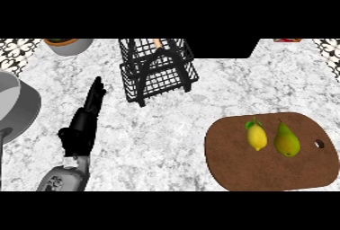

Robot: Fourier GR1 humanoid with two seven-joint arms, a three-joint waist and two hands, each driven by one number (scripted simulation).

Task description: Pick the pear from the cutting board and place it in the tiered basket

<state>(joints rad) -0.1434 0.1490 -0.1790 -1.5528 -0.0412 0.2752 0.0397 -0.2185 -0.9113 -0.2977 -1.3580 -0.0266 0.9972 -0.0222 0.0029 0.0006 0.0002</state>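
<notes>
A green-yellow pear [286, 140] lies on the brown oval cutting board [266, 170] at the lower right, with a yellow lemon [256, 136] just left of it. The black wire tiered basket [158, 69] stands at the top centre of the marble counter. My left hand [85, 121] rests at the lower left with its fingers straight, pointing up the counter, well left of the board and below-left of the basket. It holds nothing. My right hand does not show.
A grey pot [16, 105] sits at the left edge, close to my left forearm. A grey bowl [68, 46] stands at the top left. A small red object [287, 40] peeks in at the top right.
</notes>
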